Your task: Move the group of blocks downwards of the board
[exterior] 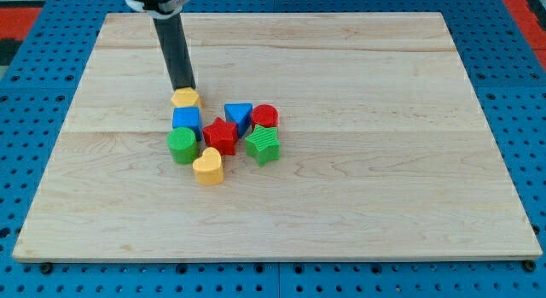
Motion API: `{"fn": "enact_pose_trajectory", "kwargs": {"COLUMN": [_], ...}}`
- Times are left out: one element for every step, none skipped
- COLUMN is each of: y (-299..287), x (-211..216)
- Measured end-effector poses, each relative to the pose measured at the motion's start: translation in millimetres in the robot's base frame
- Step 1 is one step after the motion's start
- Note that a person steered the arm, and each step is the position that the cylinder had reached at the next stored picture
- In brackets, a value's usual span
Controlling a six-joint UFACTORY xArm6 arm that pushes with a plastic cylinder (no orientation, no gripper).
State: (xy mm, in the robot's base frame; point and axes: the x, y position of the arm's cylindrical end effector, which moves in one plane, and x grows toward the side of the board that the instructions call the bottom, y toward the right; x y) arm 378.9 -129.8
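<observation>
A tight group of blocks sits left of the board's middle. A yellow hexagon (pixel 185 98) is at its top, with a blue cube (pixel 186 119) just below it and a green cylinder (pixel 181 146) below that. A yellow heart (pixel 208 166) is lowest. A red star (pixel 222 135) is in the centre, a blue triangle (pixel 239 117) and a red cylinder (pixel 264 116) are to its upper right, and a green star (pixel 264 145) is at the right. My tip (pixel 183 89) touches the yellow hexagon's top edge.
The wooden board (pixel 358 178) lies on a blue pegboard surface (pixel 34 93). The dark rod comes down from the view's top left.
</observation>
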Motion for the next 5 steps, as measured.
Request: {"fn": "enact_pose_trajectory", "kwargs": {"y": [0,19,36,46,-10], "x": [7,9,15,15,1]}}
